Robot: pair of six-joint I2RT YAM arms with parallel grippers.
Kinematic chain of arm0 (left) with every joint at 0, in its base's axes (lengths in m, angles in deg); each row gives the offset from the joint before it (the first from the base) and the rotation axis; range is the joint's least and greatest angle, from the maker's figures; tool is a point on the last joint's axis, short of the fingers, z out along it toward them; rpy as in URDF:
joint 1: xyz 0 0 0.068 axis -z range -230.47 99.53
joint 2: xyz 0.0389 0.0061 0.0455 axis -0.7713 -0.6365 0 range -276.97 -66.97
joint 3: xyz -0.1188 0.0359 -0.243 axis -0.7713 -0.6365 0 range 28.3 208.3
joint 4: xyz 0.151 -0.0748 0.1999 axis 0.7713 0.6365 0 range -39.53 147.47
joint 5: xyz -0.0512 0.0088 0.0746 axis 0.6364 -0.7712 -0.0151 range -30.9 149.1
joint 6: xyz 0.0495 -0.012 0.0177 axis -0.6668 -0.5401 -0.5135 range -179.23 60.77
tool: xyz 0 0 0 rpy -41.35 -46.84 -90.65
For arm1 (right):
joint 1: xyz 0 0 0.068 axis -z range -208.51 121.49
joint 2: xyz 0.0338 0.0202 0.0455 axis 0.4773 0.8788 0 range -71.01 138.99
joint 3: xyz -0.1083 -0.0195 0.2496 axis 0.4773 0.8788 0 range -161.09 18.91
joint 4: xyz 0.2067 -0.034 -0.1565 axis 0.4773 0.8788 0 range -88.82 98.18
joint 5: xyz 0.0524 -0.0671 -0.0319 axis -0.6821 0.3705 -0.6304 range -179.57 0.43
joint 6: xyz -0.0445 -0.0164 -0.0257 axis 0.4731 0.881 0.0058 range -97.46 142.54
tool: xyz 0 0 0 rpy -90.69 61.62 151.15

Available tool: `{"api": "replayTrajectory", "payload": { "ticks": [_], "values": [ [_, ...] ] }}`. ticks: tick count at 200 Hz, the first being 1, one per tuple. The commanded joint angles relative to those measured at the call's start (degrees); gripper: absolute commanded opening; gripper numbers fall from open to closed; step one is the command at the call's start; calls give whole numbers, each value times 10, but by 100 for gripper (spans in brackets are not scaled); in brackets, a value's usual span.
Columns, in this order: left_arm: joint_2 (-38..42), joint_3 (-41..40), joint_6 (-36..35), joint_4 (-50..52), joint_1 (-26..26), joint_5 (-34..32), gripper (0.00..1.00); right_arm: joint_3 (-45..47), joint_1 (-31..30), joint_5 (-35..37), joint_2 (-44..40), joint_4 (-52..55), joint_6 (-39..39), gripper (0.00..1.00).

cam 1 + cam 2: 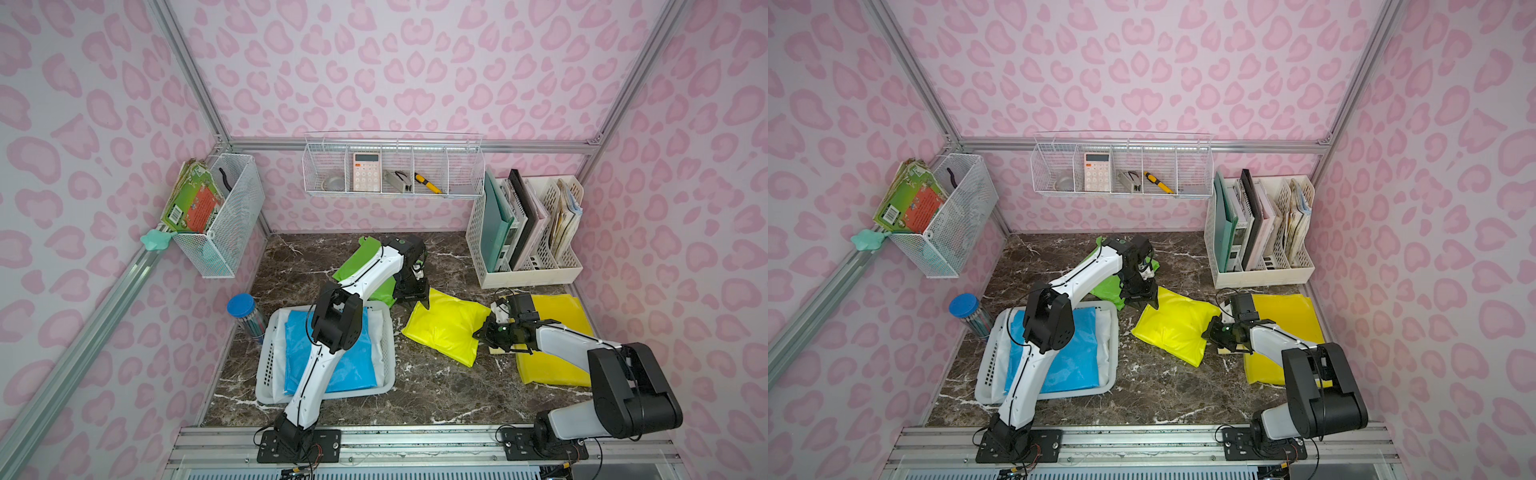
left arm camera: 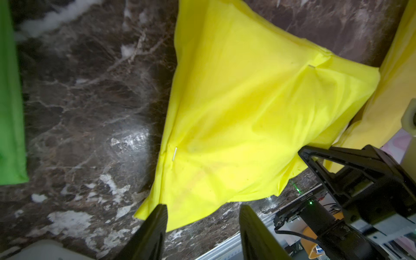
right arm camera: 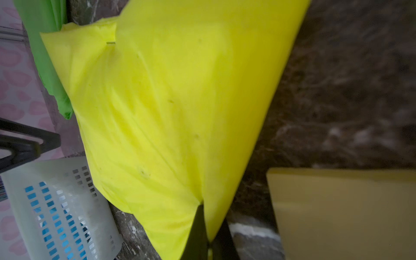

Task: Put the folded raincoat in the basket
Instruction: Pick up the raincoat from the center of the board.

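- Pink heart-blotched walls enclose a dark marbled desk [image 1: 436, 386]; the basket [image 1: 266, 365] stands at its left side.
- Task's thing: the yellow raincoat [image 1: 444, 328], folded, lies on the desk between the basket and a deeper yellow raincoat [image 1: 561, 311], and is outside the basket.
- My right fingers [image 1: 482, 332] are pressed together on the yellow raincoat's right edge. In the right wrist view the cloth creases run toward that pinch [image 3: 207, 234].
- My left fingers [image 1: 415, 301] stand apart, holding nothing, at the raincoat's far-left corner. In the left wrist view the cloth's edge lies between the two tips [image 2: 202, 213].
- Hard to make out: how much of the yellow raincoat is raised off the desk I cannot tell.
- Hidden: my left arm covers the middle of the blue raincoat [image 1: 357, 361] in the basket and much of the green raincoat [image 1: 355, 255] behind it. My right arm crosses the deeper yellow raincoat.
- Cut off: the wrist views show only one perforated basket wall [image 3: 56, 202], with blue showing through its holes.
- Count: one basket; four coloured folded raincoats (blue, green, yellow, deeper yellow); one white layer [image 1: 380, 332] under the blue one; two arms.
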Motion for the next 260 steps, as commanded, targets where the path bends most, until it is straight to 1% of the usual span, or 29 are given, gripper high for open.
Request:
{"api": "replayTrajectory", "payload": {
  "ticks": [1, 17, 35, 63, 103, 136, 168, 178, 192, 204, 239, 260],
  "values": [
    [16, -28, -8, -25, 0, 23, 59, -13, 8, 56, 6, 71, 65, 2],
    [17, -49, -7, -38, 0, 34, 59, -13, 14, 44, 17, 64, 72, 2],
    [9, -58, -4, -44, 0, 31, 60, -14, 14, 37, 30, 61, 79, 2],
    [-4, -46, 0, -48, 0, 27, 61, -13, 14, 33, 32, 56, 84, 2],
    [-37, -8, -4, -34, 0, 11, 61, -12, 14, 28, 29, 57, 88, 1],
    [-59, 2, -4, -37, 0, -3, 59, -8, 15, 24, 24, 53, 89, 1],
    [-54, 2, 0, -51, 0, -5, 49, -7, 14, 19, 24, 51, 90, 1],
    [-47, -1, 1, -58, 0, -4, 38, -6, 14, 15, 24, 51, 90, 1],
    [-36, -2, 2, -66, 0, 8, 15, -6, 15, 7, 19, 49, 90, 0],
    [-26, -3, 5, -76, 0, 17, 0, -6, 14, 2, 13, 49, 87, 0],
    [13, -2, 17, -73, 1, -10, 0, -16, 14, -4, -15, 65, 87, 0],
    [52, 1, 30, -39, 0, -40, 0, -33, 14, -14, -58, 88, 80, 0]
  ]
}}
